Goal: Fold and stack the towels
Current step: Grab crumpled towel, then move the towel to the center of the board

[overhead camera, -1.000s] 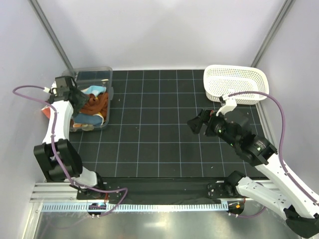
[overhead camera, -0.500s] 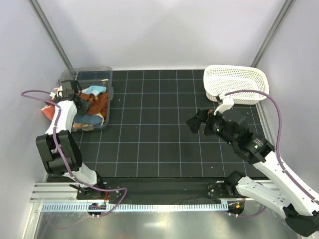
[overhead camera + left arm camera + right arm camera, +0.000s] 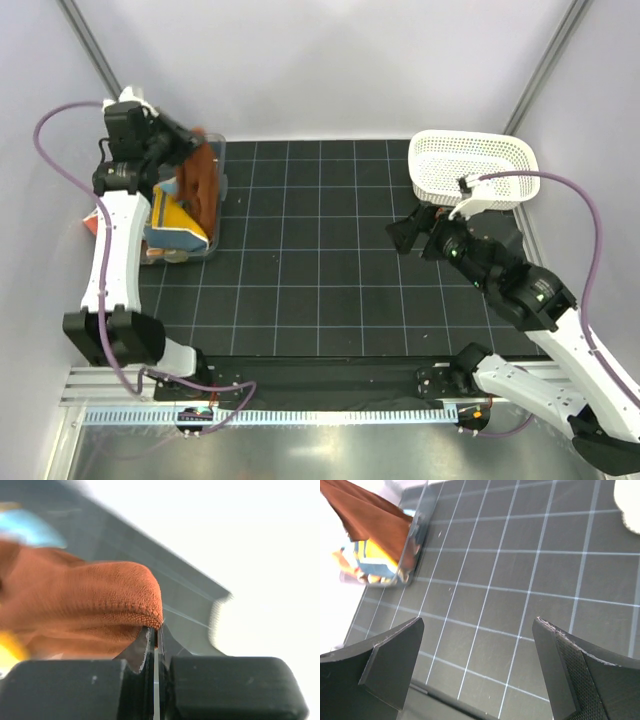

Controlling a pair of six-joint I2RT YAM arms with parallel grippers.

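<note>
Soft, light and limp, the rust-brown towel (image 3: 202,178) is best taken by its hem, where it is pinched in the shut left pincer (image 3: 156,636) and hung over the clear bin (image 3: 212,240). A second ago that pincer was open down in the bin; the right pincer (image 3: 405,232) is kept wide open, empty.

Overhead and right wrist views share the bin (image 3: 184,252).

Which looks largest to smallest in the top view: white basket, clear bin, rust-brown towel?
1. White lattice basket and clear plastic bin: about alike, bin partly hidden.
2. Rust-brown towel: smallest, though held up nearer the camera.
</note>
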